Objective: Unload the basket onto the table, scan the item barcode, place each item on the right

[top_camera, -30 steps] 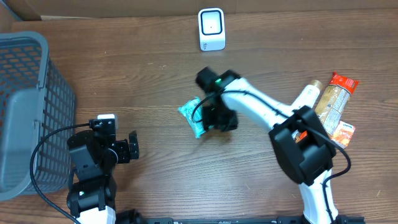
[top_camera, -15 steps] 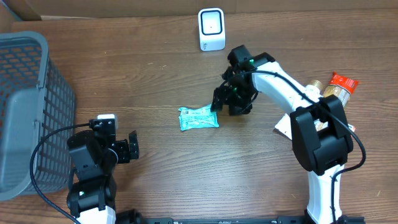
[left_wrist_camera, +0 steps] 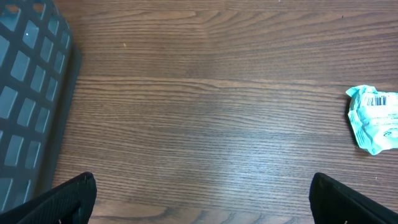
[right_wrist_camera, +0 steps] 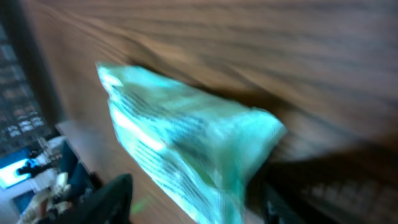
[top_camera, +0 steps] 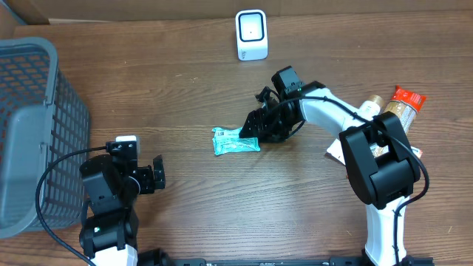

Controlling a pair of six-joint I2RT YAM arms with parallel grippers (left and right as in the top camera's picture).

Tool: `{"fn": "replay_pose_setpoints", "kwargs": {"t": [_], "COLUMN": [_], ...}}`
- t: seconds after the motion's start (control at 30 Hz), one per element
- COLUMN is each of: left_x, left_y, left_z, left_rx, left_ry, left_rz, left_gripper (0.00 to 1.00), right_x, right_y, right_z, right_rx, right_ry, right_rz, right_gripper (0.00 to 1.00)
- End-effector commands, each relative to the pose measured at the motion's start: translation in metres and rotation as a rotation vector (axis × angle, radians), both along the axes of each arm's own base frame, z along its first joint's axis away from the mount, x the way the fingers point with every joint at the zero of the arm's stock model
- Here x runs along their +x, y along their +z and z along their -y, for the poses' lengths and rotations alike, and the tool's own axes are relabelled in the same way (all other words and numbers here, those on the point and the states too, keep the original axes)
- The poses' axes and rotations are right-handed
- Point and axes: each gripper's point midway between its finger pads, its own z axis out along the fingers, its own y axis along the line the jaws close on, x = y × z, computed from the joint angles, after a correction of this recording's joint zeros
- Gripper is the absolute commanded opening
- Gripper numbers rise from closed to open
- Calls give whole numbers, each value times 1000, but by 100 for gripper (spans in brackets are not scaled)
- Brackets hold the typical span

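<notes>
The right end effector (top_camera: 250, 135) sits low at the right end of the teal packet (top_camera: 235, 140), which lies on the desk (top_camera: 185, 89) mid-scene. Its blurred wrist view shows the fingers (right_wrist_camera: 115, 199) apart, straddling the packet; whether they touch it cannot be told. The left wrist view shows the packet's barcode (left_wrist_camera: 377, 99), facing up. The left end effector (top_camera: 153, 176) hovers near-left, fingers spread wide, holding nothing. Overhead shows the white scanner (top_camera: 251, 35) at the far edge, the grey basket (top_camera: 29, 111) at left and the bottles (top_camera: 388, 118) at right.
</notes>
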Motion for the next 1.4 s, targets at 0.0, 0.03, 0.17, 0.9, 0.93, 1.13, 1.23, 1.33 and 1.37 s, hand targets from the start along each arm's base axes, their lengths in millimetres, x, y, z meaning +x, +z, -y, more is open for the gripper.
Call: {"fn": "replay_pose_setpoints", "kwargs": {"t": [0.0,0.03,0.17,0.9,0.93,1.13,1.23,1.33,1.37], "left_x": [1,1,1,1,1,1,1,1,1], "left_y": [0,0,0,0,0,0,0,0,0], "left_z": [1,1,1,1,1,1,1,1,1], "left_rx": [4,4,4,4,5,5,5,4,4], "left_ry": [-19,-18,-19,-19,-18,-18,-18,-18,-18], "left_rz": [1,1,1,1,0,1,1,1,1], "left_gripper": [100,100,100,100,100,100,100,100,100], "right_x": [-14,-15,-13,-2,-5,-24,-31,-38,-41], "right_y": [-12,-14,-23,130,143,211,235,252,256], "right_z": [-3,-5,-7,9,11,38,55,69,73], "right_rx": [7,7,-51,155,166,211,217,223,223], "right_ry": [-42,-50,-105,-2,-3,-47,-91,-127,-134], "right_rz": [-82,-86,-92,257,275,359,383,399,406], "right_gripper": [63,62,52,4,4,4,4,4,4]}}
